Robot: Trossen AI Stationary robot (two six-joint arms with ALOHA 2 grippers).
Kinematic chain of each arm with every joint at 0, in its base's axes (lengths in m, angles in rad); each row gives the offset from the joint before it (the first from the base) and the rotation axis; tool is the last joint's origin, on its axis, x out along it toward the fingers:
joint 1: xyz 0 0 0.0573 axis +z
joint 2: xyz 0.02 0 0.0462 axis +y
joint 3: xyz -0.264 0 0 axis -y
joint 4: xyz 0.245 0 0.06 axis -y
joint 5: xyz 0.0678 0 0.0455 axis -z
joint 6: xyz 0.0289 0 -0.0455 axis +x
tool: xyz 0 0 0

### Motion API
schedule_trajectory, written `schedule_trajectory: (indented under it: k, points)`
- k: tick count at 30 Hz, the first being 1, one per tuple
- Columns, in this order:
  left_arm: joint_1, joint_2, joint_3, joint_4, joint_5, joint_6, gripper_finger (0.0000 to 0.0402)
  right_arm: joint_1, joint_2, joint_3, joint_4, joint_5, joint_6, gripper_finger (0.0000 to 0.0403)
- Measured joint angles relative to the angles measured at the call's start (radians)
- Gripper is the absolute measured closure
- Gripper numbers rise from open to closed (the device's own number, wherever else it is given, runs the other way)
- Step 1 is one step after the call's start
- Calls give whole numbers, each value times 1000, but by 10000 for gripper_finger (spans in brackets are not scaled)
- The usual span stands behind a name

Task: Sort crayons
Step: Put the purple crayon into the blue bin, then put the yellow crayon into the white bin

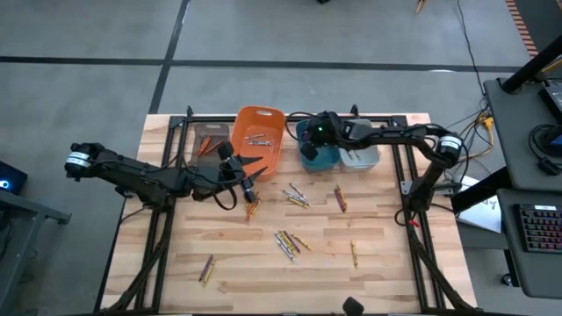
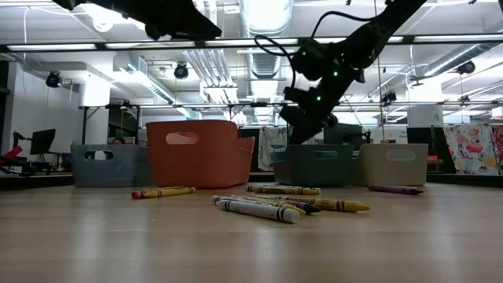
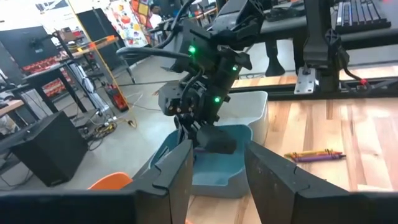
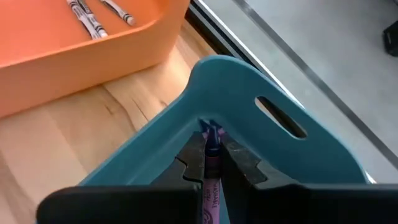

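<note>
Grey concrete floor around a pale wooden table. Beside it, a dark desk with a keyboard. Overhead, ceiling ducts and bright strip lights; farther back, patterned fabric.

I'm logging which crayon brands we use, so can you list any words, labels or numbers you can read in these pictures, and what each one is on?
None can be read.
Purple crayon held in the right gripper over the teal bin: its wrapper bears dark print, too blurred to read.
Crayons in the orange bin: wrapper marks too small.
Crayons on the table: labels too blurred.
</note>
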State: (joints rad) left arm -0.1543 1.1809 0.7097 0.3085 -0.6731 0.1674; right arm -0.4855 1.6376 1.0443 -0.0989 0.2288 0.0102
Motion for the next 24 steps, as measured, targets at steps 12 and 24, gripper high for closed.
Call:
schedule_trajectory:
  k: [12, 24]
  points:
    - [0, 1, 0, -32, 0, -31, 274, -3, 24, 46, -14, 4, -7, 316]
    - [0, 1, 0, -149, 1, -133, 273, 19, 15, 157, -198, 0, 39, 287]
